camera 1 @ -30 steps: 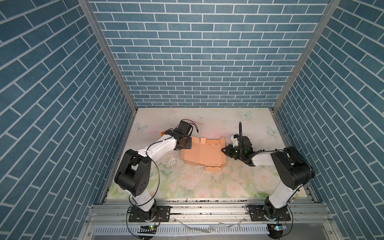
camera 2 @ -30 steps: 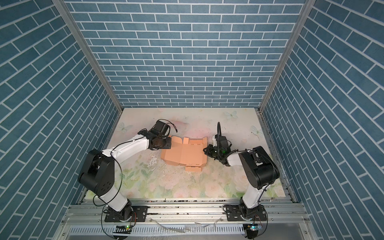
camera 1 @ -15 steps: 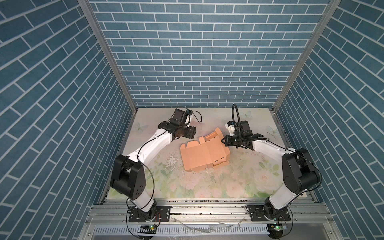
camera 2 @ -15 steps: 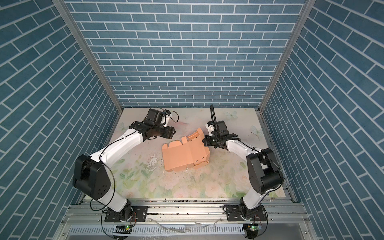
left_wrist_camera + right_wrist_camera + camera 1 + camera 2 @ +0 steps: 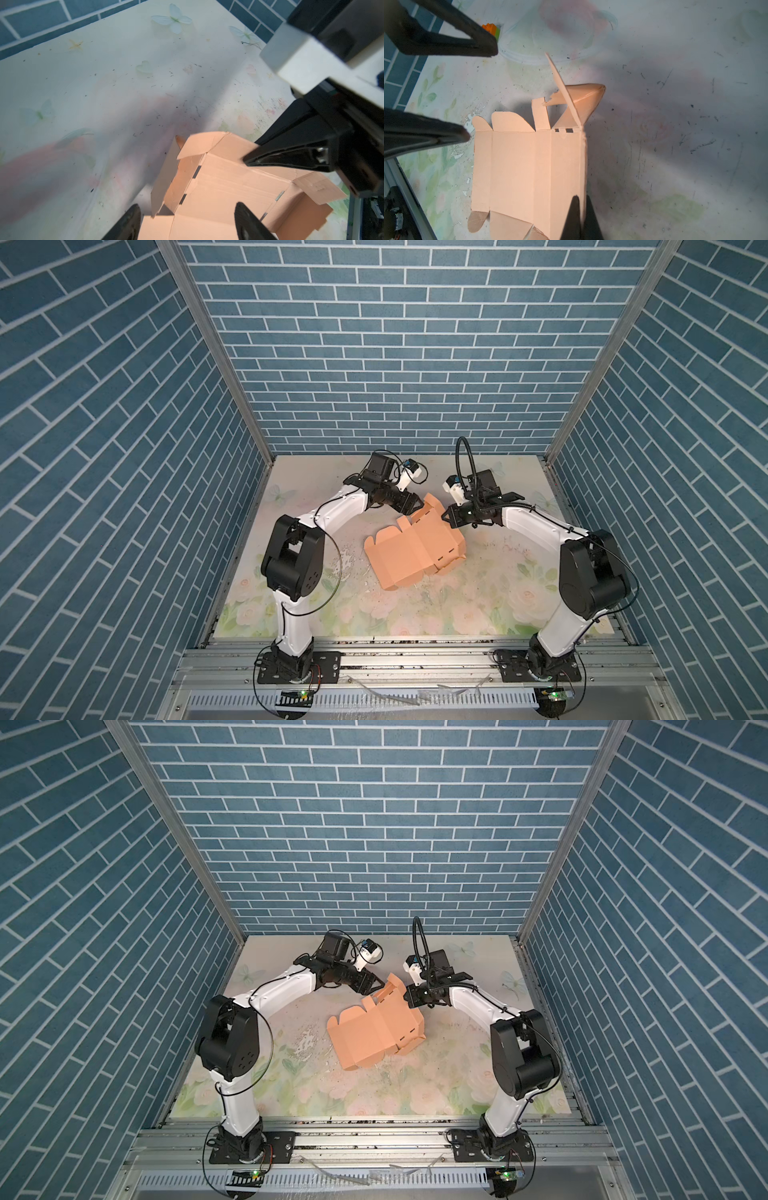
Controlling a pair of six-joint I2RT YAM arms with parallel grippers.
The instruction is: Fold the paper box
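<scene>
Top views: both arms reach in over the middle of the flowered tabletop (image 5: 498, 572), with the paper box (image 5: 411, 556) between them.
Left gripper (image 5: 415, 507): just left of centre, at the box's raised upper flap. Its fingers (image 5: 475, 44) are spread wide with nothing between them. Whether they touch the flap cannot be told.
Paper box position: centre of the frame. The lower-left end rests on the tabletop and the upper-right end is tipped up toward the grippers.
Right gripper (image 5: 445, 517): just right of centre. Its fingers (image 5: 574, 218) are drawn narrow, pinching the edge of the box's upright wall.
Done so far: the creases are worked in, one long wall stands and one end flap is raised.
Remaining (judged): most of the fold. The other walls must be raised, the tabs seated in the slots, and the rounded flaps that lie flat closed.
Stray item: a small orange brick (image 5: 490, 27) shows past the left fingers in the right wrist view. It plays no part in the task.
</scene>
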